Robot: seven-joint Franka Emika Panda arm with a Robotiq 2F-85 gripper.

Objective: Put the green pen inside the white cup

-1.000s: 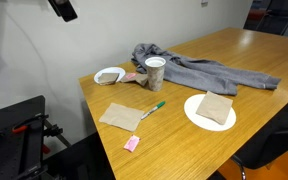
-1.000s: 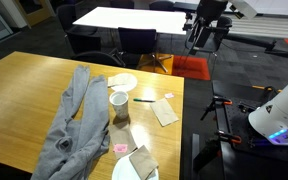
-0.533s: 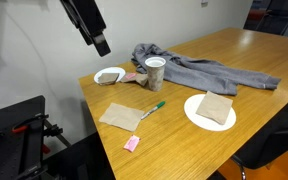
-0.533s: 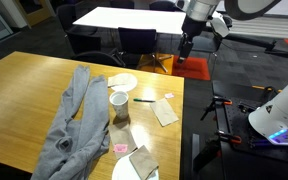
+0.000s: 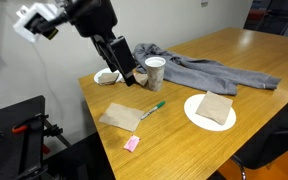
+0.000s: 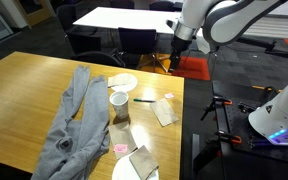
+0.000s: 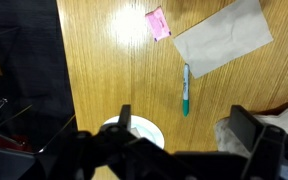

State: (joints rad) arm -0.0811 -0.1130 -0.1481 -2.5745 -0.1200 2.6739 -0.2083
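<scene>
The green pen [image 5: 154, 107] lies flat on the wooden table [image 5: 184, 140], between a brown napkin and the white cup [image 5: 156, 72], which stands upright behind it. The cup also shows in an exterior view [image 6: 118, 103], with the pen [image 6: 144, 100] beside it. In the wrist view the pen [image 7: 185, 88] lies straight ahead between the two fingers. My gripper [image 5: 133, 76] [image 6: 176, 62] [image 7: 187, 140] is open and empty, in the air above the table's edge near the plate and the cup. The cup is partly hidden in the wrist view.
A flat white plate [image 5: 109, 75] [image 7: 134, 130] sits near the cup. A brown napkin [image 5: 121, 117] [image 7: 222, 37] and a pink packet [image 5: 132, 144] [image 7: 158, 23] lie near the pen. A grey cloth [image 5: 199, 70] and a plate [image 5: 196, 118] carrying a napkin are further along.
The arm has come down from high above the table's side to just above the plate and cup. The objects on the table have not moved.
</scene>
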